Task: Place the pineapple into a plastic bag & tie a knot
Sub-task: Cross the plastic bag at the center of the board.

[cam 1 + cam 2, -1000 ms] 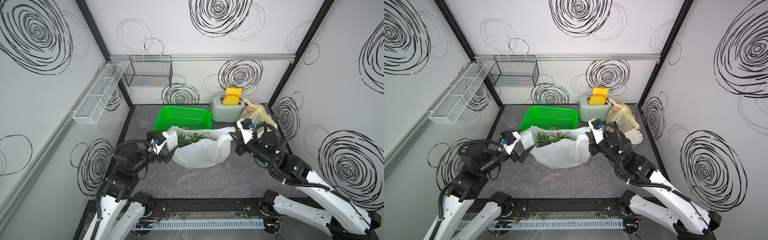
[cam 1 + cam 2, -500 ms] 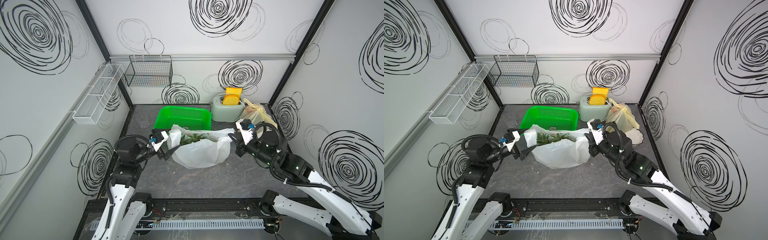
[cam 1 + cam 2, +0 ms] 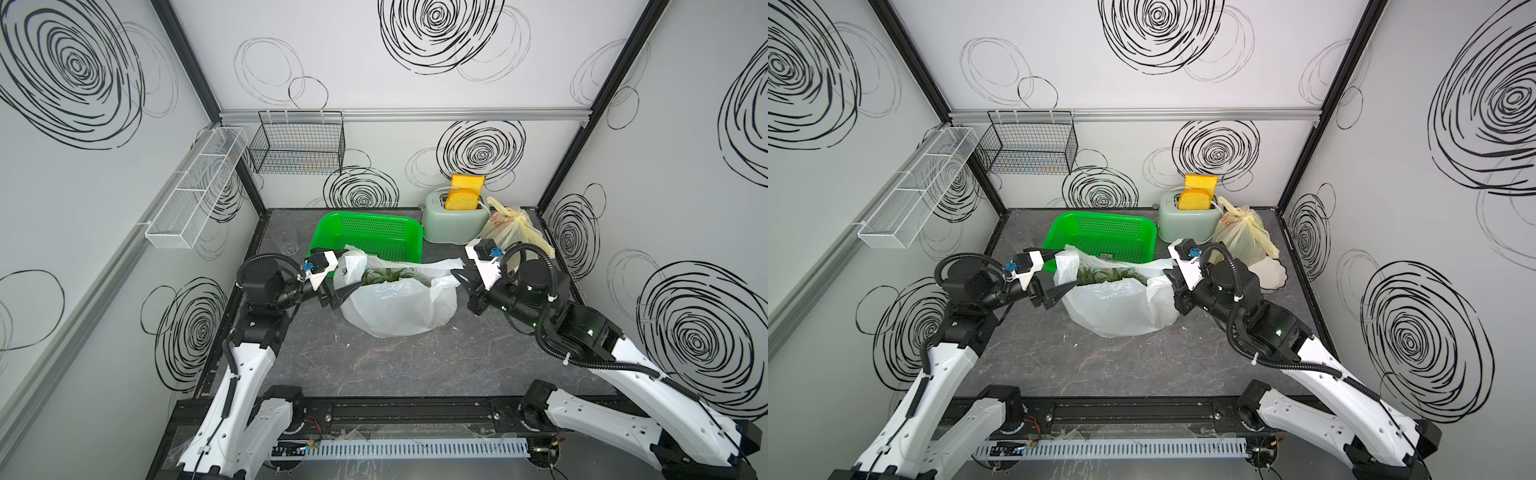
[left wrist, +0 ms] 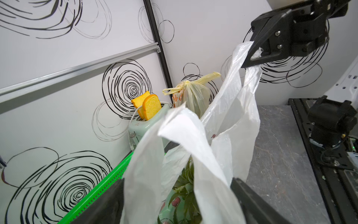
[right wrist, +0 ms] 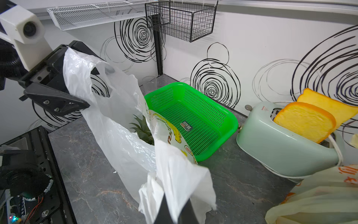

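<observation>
Left gripper (image 3: 347,270) spread wide around one handle of plastic bag (image 3: 399,309), right gripper (image 3: 456,275) pinched tight on the opposite handle.
Just beyond left gripper, green basket (image 3: 370,230); between both grippers, pineapple (image 3: 386,275) inside bag, leaves showing at mouth, bag body resting on dark table (image 3: 415,365); beyond right gripper, toaster (image 3: 453,224) and knotted yellow bag (image 3: 515,226).

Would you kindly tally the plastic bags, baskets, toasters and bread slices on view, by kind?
Plastic bags: 2, white bag, yellow bag
Baskets: 3, green basket, black wire basket, white mesh basket
Toasters: 1, mint toaster
Bread slices: 2, front slice, back slice
Total: 8
</observation>
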